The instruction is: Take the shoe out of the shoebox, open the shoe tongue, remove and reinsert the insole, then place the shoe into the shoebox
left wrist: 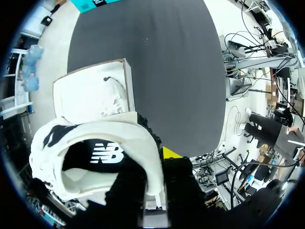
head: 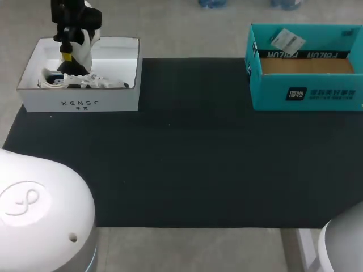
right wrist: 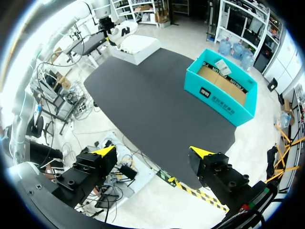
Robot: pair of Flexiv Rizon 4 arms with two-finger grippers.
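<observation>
Left gripper [head: 67,57] over shoe [head: 85,82] in white shoebox [head: 34,102]

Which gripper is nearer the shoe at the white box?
Left. The left gripper grips the shoe at its heel collar; the right gripper hangs open beyond the table edge, far away.

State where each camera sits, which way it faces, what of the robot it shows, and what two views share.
Head view: above and behind the robot, facing down on the table; arm parts at both near corners, left hand over the white box.
Left wrist view: on the left wrist, facing down past its hand, shut on the shoe.
Right wrist view: on the right wrist, facing across the table; open right hand shows.
Shared: head and right wrist views show the teal box.
</observation>
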